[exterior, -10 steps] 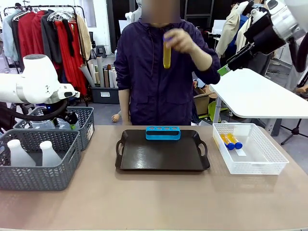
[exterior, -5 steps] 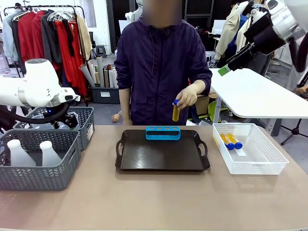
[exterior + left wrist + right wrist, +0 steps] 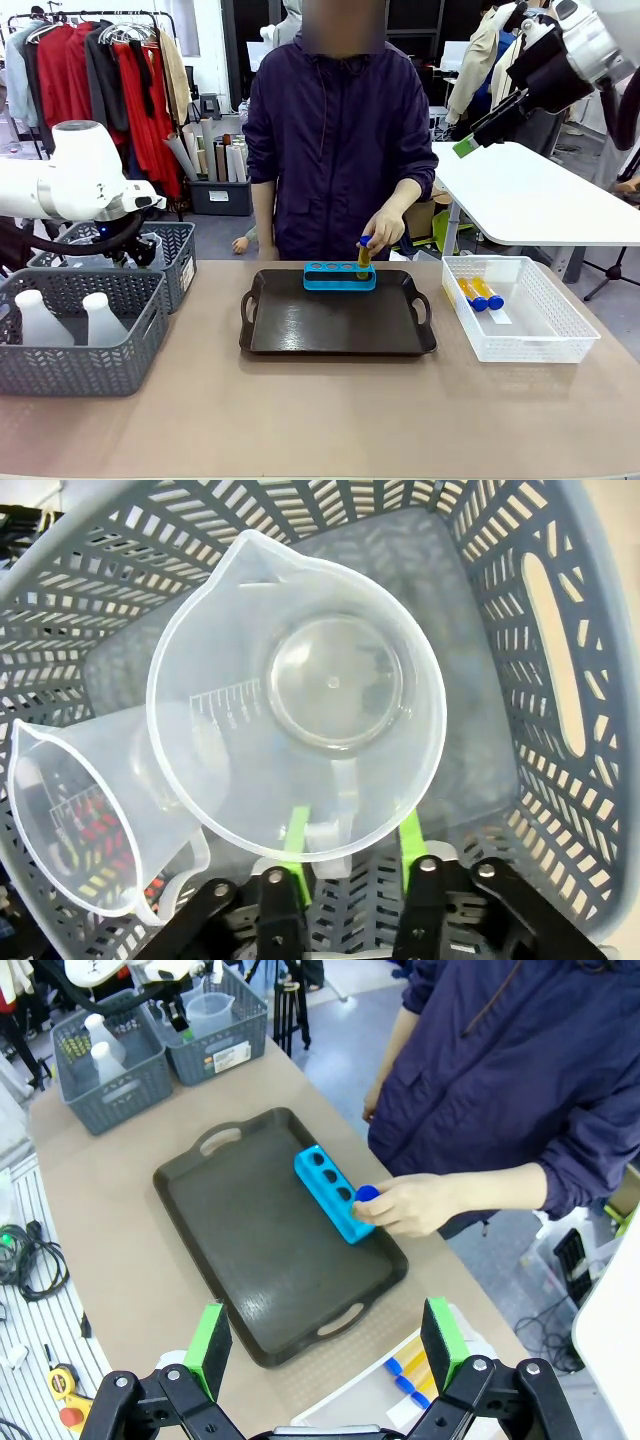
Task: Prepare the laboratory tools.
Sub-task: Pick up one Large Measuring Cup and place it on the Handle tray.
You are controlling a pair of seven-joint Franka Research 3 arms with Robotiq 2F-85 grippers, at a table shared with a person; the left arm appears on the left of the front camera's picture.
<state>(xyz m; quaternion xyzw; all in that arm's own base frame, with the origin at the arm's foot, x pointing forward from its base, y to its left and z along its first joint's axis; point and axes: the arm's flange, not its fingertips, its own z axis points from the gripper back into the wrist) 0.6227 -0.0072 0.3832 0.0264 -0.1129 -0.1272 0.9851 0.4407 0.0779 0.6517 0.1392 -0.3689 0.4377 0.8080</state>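
Clear plastic beaker bracketed by the left pincer; a tube goes into the rack at mid-table.

Grey woven basket (image 3: pixel 560 680) at far left holds the clear handled measuring beaker (image 3: pixel 330 680), upright with its mouth facing the wrist camera and its spout turned away from the left gripper (image 3: pixel 350 830). The handle lies between the green pads, long axis in line with the fingers. I cannot tell whether they already pinch it or stand just off it. This arm is much the nearer. At centre, the person's hand (image 3: pixel 385 225) holds an amber tube with a blue cap (image 3: pixel 364 255) upright, cap up, in the end hole of the small blue four-hole rack (image 3: pixel 340 276) on the black tray (image 3: pixel 340 325). Two more amber tubes (image 3: pixel 480 293) lie flat in the white mesh basket (image 3: pixel 560 350), caps toward the robot. The right gripper (image 3: pixel 325 1345) hangs high, spread wide and empty.
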